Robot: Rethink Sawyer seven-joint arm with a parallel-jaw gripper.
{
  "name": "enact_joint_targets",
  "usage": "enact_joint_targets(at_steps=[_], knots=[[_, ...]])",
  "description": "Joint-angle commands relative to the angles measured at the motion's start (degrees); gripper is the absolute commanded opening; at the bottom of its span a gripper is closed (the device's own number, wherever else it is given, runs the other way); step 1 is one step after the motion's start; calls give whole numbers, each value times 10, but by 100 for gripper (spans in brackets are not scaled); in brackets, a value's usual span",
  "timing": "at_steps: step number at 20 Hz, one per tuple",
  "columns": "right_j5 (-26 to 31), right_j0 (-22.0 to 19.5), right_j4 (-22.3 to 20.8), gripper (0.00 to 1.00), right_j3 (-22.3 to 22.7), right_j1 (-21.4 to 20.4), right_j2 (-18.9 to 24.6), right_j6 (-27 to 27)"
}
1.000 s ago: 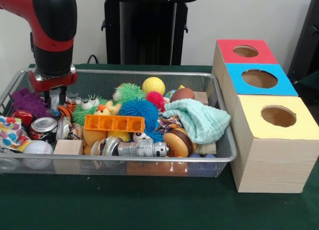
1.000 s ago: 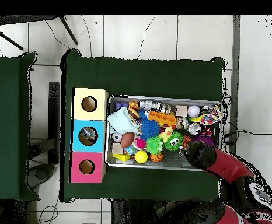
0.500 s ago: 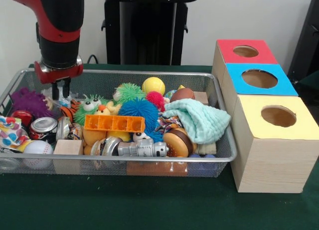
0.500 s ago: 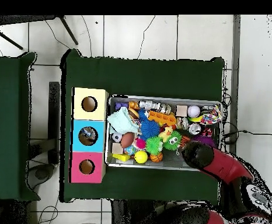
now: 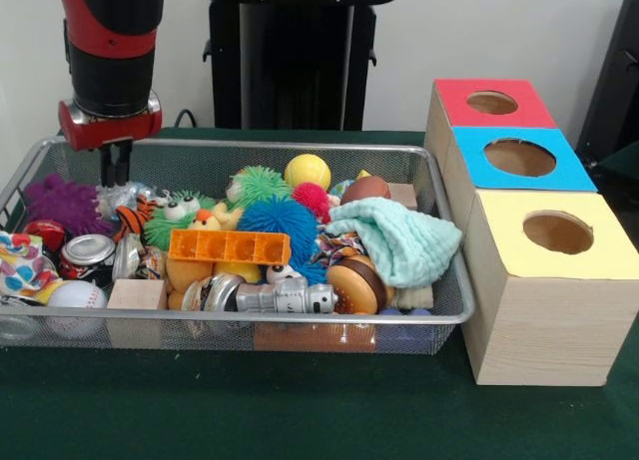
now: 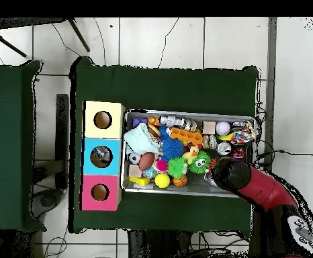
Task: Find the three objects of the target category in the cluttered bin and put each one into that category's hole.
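While hanging above the bin's (image 5: pixel 300 322) left end, the hand (image 5: pixel 115 167) looks closed, empty.

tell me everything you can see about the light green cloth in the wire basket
The pale mint-green cloth looks like soft, textured fabric, crumpled and loosely folded rather than spread flat. It lies in the silver wire-mesh basket at the end nearest the three wooden boxes, draped over other toys and reaching the basket's side wall. A round brown and cream toy sits against its lower edge, and a blue spiky ball is beside it. In the overhead view it shows as a light patch near the yellow-topped box.
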Motion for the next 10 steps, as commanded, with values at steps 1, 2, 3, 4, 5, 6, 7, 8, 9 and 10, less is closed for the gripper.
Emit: enact_joint_targets(at_steps=[1, 2, 3, 4, 5, 6, 7, 8, 9, 10], knots=[[45, 18, 41, 0, 43, -10, 43, 170], [48, 23, 43, 0, 42, -11, 38, 172], [49, 25, 44, 0, 41, -11, 35, 173], [53, 31, 45, 0, 38, -11, 29, 175], [53, 33, 45, 0, 38, -11, 26, 173], [52, 35, 45, 0, 38, -11, 25, 171], [50, 36, 47, 0, 38, -10, 24, 170], [45, 34, 49, 0, 40, -7, 28, 168], [42, 31, 52, 0, 42, -5, 31, 166], [34, 25, 56, 0, 44, -1, 41, 163]])
